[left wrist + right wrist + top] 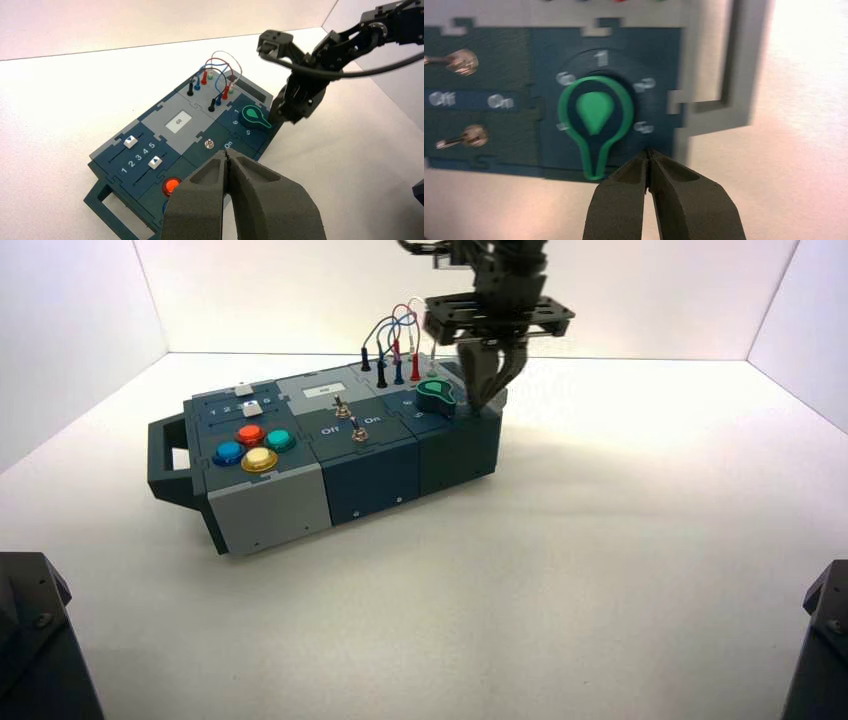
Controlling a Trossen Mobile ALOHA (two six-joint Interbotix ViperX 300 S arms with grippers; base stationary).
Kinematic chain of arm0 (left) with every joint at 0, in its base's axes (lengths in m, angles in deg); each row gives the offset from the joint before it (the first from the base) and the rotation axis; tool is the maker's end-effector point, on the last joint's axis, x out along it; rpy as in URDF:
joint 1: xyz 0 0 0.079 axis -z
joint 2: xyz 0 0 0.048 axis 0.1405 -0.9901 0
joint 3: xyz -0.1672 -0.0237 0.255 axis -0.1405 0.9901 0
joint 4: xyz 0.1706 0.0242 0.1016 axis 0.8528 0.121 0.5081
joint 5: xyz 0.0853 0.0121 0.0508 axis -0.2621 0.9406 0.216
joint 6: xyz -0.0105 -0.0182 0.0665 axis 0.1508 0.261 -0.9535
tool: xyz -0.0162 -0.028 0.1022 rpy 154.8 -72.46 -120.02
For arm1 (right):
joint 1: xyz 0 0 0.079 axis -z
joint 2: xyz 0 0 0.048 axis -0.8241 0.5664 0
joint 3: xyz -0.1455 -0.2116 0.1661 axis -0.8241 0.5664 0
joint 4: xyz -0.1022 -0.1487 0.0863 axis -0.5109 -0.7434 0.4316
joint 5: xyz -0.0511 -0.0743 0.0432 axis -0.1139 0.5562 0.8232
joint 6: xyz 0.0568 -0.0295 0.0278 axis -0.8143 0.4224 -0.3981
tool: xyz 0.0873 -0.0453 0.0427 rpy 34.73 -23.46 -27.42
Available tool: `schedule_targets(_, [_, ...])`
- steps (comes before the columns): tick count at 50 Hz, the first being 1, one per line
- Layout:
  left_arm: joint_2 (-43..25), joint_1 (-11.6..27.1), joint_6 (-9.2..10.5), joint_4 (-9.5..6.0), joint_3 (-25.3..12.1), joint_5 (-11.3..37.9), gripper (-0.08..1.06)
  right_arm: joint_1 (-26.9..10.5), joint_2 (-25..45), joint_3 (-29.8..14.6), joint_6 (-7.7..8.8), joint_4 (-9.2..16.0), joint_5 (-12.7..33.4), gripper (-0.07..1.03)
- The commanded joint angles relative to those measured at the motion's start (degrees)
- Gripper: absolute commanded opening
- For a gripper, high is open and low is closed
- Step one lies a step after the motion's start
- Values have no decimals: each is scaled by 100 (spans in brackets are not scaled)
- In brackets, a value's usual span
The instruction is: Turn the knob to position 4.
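The green knob [437, 393] sits at the right end of the dark box [370, 485]. In the right wrist view the knob [595, 112] has its pointer lobe turned away from the 1, between the 3 and 5 marks. My right gripper [648, 155] is shut and empty, with its tips just beside the lobe near the box's edge. It also shows in the high view [487, 400] and in the left wrist view [280, 112], next to the knob [253, 115]. My left gripper [227, 156] is shut and empty, held back over the box's button end.
Two metal toggle switches [461, 61] with Off and On lettering stand beside the knob. Coloured wires [395, 345] are plugged in behind it. Push-buttons [258, 447], two sliders [131, 142] and a small display [179, 121] fill the left part. White walls enclose the table.
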Motion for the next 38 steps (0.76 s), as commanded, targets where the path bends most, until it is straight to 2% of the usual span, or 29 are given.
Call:
schedule_targets(1, [-26,18,0,0,-79,-26,-3,88,-290,-70,-18,-26,26,-2])
schedule_targets(20, [-26,18,-18,0,-70,-44,-3,35,-1125,53,-18,0,211,-2])
schedule_targets(38, [-26,18,-9,0,-88,-35,-3,9,-1617,281,-9,-26,-132,-2])
